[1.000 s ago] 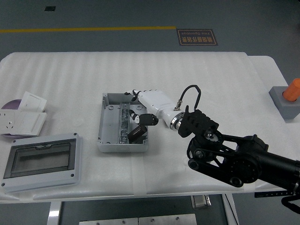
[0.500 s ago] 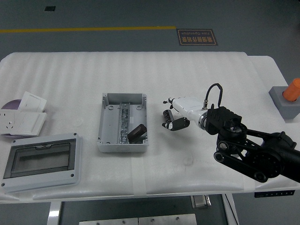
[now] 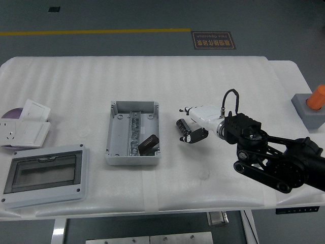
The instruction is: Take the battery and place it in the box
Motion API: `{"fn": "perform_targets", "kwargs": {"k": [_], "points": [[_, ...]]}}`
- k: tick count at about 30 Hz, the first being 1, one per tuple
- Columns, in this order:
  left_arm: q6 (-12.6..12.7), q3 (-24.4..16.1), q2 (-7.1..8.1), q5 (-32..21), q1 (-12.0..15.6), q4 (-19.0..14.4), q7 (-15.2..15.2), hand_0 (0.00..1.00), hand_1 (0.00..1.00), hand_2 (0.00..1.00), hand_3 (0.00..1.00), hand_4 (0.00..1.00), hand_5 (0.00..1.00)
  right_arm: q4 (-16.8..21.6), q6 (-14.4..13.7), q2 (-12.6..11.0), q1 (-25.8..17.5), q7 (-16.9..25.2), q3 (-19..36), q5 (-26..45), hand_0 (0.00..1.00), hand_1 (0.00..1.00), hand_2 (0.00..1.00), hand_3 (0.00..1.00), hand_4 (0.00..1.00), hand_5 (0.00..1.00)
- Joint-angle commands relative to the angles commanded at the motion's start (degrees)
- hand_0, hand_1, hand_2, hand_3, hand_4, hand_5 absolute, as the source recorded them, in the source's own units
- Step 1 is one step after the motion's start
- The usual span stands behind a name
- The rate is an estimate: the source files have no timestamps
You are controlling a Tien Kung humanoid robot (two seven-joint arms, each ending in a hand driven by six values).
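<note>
A dark battery [image 3: 148, 143] lies inside the open grey box [image 3: 116, 152], near its right wall at the lower end. My right hand [image 3: 189, 128], white with black fingertips, hovers over the table just right of the box, apart from it. Its fingers are loosely curled and hold nothing. The black right arm [image 3: 274, 160] comes in from the lower right. The left arm is out of view.
The box's grey lid with a clear window [image 3: 44, 174] lies at the front left. White socket plates [image 3: 25, 128] and a disc [image 3: 10, 114] lie at the left edge. A grey block with an orange button [image 3: 314, 105] stands at the right edge.
My right hand has let go of the battery in the box and drawn back to the right, out of the box. In the last half second it barely moved.
</note>
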Motion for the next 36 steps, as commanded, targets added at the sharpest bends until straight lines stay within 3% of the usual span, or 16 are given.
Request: {"fn": "perform_targets", "kwargs": {"k": [10, 23, 24, 29, 30, 35, 36], "points": [[0.0, -0.2, 0.04, 0.4, -0.1, 0.0, 0.0, 0.601, 0.667, 0.559, 0.548, 0.460, 0.496, -2.6, -0.8, 1.1, 2.4, 0.9, -4.9, 0.6, 0.579, 0.727, 0.880, 0.998, 0.872, 0.505], [0.1, 0.0, 0.07, 0.3, -0.4, 0.0, -0.1, 0.600, 0.665, 0.559, 0.549, 0.458, 0.499, -3.0, -3.7, 0.3, 4.2, 2.7, -8.3, -1.6, 0.554, 0.707, 0.810, 0.977, 0.884, 0.524], [0.1, 0.2, 0.07, 0.2, -0.4, -0.1, -0.2, 0.601, 0.667, 0.559, 0.547, 0.456, 0.500, -3.0, -3.9, 0.3, 4.2, 2.9, -8.5, -1.7, 0.504, 0.639, 0.700, 0.842, 0.629, 0.344], [0.1, 0.8, 0.07, -0.1, -0.5, -0.1, -0.4, 0.601, 0.667, 0.559, 0.547, 0.456, 0.500, -3.6, -4.7, 0.4, 4.5, 3.7, -10.1, -1.9, 0.504, 0.639, 0.700, 0.842, 0.629, 0.344], [0.1, 0.9, 0.06, -0.2, -0.5, -0.1, -0.4, 0.601, 0.667, 0.559, 0.549, 0.455, 0.501, -3.8, -4.8, 0.5, 4.6, 3.8, -10.5, -2.0, 0.466, 0.595, 0.641, 0.728, 0.462, 0.245], [0.0, 0.8, 0.02, 0.2, -0.7, -0.2, -0.3, 0.601, 0.667, 0.559, 0.549, 0.455, 0.501, -4.5, -5.2, 0.8, 5.0, 4.5, -11.9, -2.4, 0.466, 0.595, 0.641, 0.728, 0.462, 0.245], [0.0, 0.7, 0.02, 0.3, -0.7, -0.2, -0.3, 0.601, 0.667, 0.560, 0.549, 0.455, 0.504, -4.6, -5.2, 0.8, 5.0, 4.5, -12.0, -2.5, 0.448, 0.568, 0.633, 0.718, 0.387, 0.194]]}}
